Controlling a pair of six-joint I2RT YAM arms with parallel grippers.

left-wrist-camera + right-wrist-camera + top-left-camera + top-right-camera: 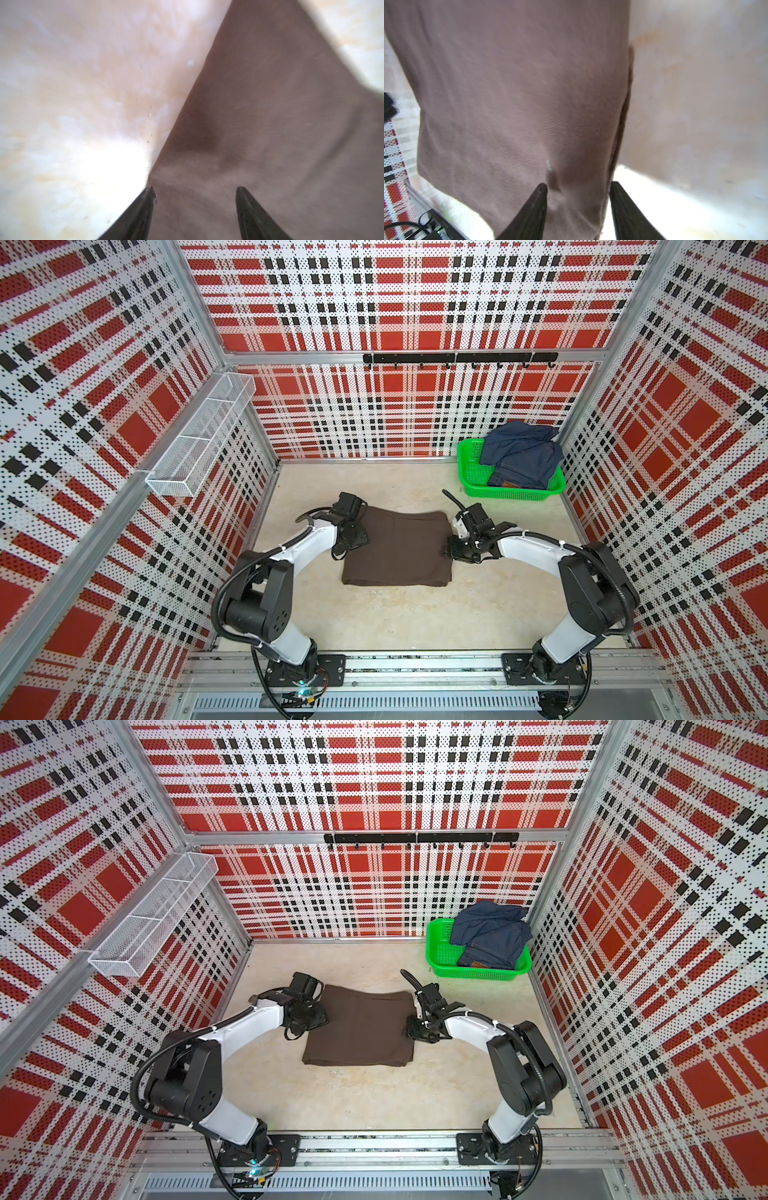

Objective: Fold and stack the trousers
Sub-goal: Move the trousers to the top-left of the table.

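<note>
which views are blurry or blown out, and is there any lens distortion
Left wrist view: soft throughout, white glare on the pale tabletop beside the dark brown cloth trousers. Right wrist view: blurred cloth, tabletop blown out near the black fingers. Both top views: sharp, evenly lit, plaid perforated walls splayed by a wide lens.

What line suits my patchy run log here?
folded dark brown cloth trousers: flat | left end effector: open at edge | right end effector: open at edge

- Perforated plaid walls [415,302] (red, white, black) are enclosing three sides.
- A wire shelf [199,439] is hanging on one.
- A black hook rail [457,358] is crossing the back.
- A beige bench [415,622] is lying below.
</note>
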